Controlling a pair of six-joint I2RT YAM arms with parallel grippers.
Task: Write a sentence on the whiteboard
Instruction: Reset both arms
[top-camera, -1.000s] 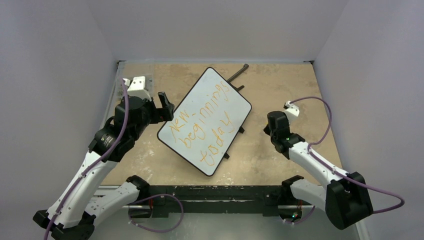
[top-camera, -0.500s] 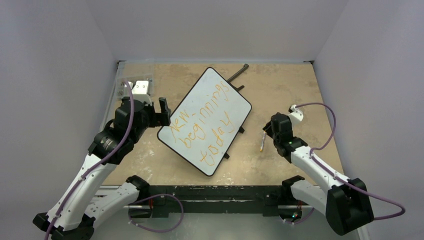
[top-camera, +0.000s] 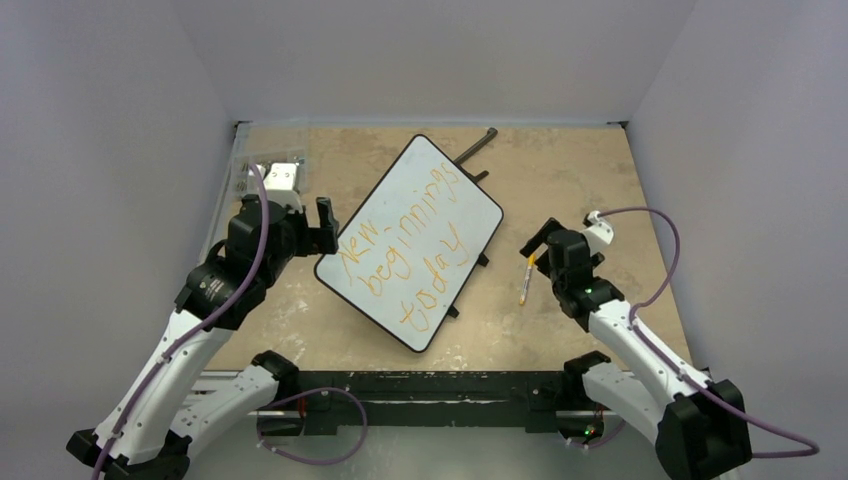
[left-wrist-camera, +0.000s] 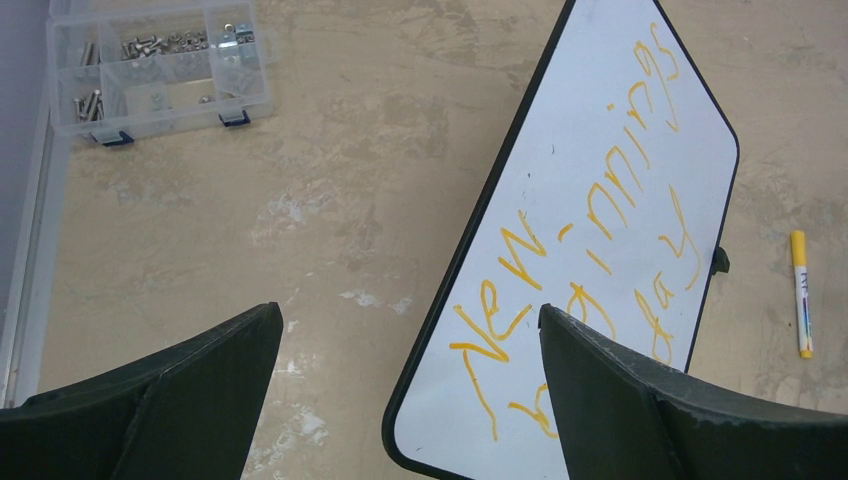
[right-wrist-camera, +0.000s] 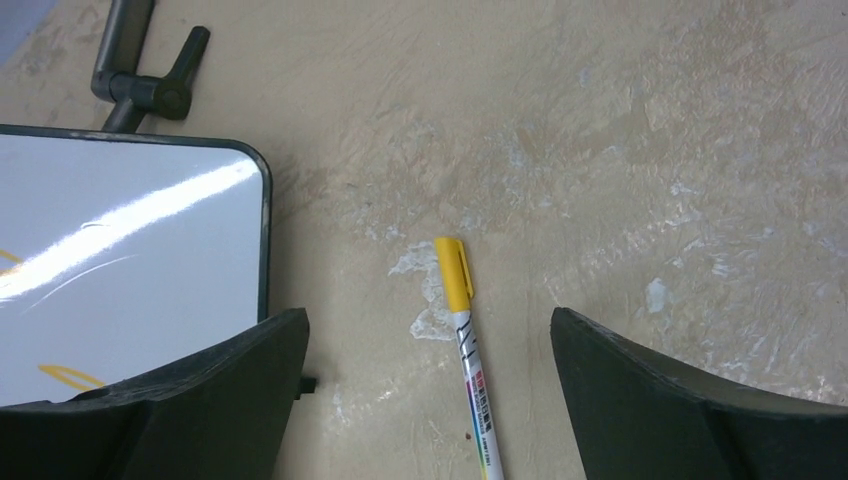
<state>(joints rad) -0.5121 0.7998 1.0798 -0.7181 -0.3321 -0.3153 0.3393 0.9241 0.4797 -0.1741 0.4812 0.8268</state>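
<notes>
I'm looking down on the table (top-camera: 560, 160), and the whiteboard (top-camera: 480, 212) is lying flat in the middle of it, turned on a slant between the two arms. I'm reading the sentence (top-camera: 405, 262) across it in three orange lines, "New beginnings today", so I'm judging the writing done.

I'm treating the board as stiff, light and glossy, likely to slide on its small feet if nudged. If I'm moving it, I'm taking it by the thin black rim at a bare corner, because I'm expecting the ink to smear under a finger.

I'm holding the left gripper (left-wrist-camera: 408, 315) spread wide with nothing in it, over the board's left edge near "New". It is not touching the rim.

I'm holding the right gripper (right-wrist-camera: 428, 320) just as wide and empty, well right of the board.

A clear parts box (left-wrist-camera: 160, 65) is sitting at the far left, and a black handle (right-wrist-camera: 130, 70) is poking out past the board's far corner.

The pen (right-wrist-camera: 465, 340) is lying on the table under the right fingers, capped in yellow, apart from the board. I'm judging it light, slim and prone to rolling, best pinched mid-barrel.
</notes>
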